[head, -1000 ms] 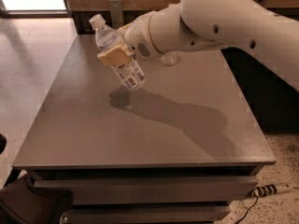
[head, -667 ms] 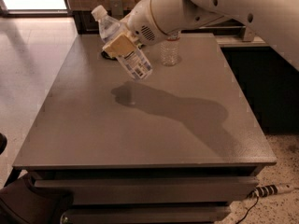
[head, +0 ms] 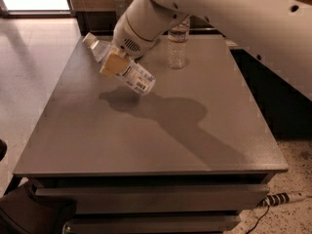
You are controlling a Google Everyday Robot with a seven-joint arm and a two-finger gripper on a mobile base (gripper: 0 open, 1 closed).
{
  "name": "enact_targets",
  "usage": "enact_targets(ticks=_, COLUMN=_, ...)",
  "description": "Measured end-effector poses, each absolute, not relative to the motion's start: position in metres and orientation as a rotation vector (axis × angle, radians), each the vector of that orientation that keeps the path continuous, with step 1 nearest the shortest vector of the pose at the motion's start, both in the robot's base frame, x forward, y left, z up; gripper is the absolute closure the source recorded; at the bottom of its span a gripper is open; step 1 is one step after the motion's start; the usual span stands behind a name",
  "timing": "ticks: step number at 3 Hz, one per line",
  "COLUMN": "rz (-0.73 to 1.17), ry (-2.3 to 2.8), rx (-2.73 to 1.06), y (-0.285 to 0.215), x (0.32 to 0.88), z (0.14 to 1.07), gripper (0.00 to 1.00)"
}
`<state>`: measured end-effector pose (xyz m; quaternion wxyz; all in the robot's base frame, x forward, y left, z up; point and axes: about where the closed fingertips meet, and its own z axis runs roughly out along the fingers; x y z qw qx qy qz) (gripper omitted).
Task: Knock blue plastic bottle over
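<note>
Over grey table, gripper seemingly clamps the tilted blue plastic bottle.

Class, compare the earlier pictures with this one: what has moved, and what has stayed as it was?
The tool, over the far left of the table, tipped the blue plastic bottle flatter, cap swinging down-left. The arm swung back, uncovering the water bottle. Unchanged: the tool's grip; the water bottle standing upright.

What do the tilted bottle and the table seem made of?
The blue plastic bottle, tilted in the pincer above the table at far left, looks like clear bluish plastic: see-through, with a white wrap label. The table looks like matte grey laminate or painted metal; shadows lie soft, without glare.
</note>
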<state>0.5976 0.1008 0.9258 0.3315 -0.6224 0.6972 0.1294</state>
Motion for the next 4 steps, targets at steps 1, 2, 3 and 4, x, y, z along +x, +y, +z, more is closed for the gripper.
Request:
enact_targets(ticks=1, rz=0.28, ry=1.907, rx=-1.714, y=0.13, x=0.6, z=0.871, gripper=1.0)
enact_targets(ticks=2, rz=0.296, ry=1.932, rx=-1.756, y=0.152, x=0.605, z=0.837, gripper=1.0)
enact_targets(ticks=3, rz=0.299, ry=1.935, rx=-1.763, y=0.155, x=0.605, z=0.833, gripper=0.86)
enact_targets(ticks=4, rz=0.299, ry=1.933, rx=-1.765, y=0.155, x=0.604, z=0.833, gripper=0.62)
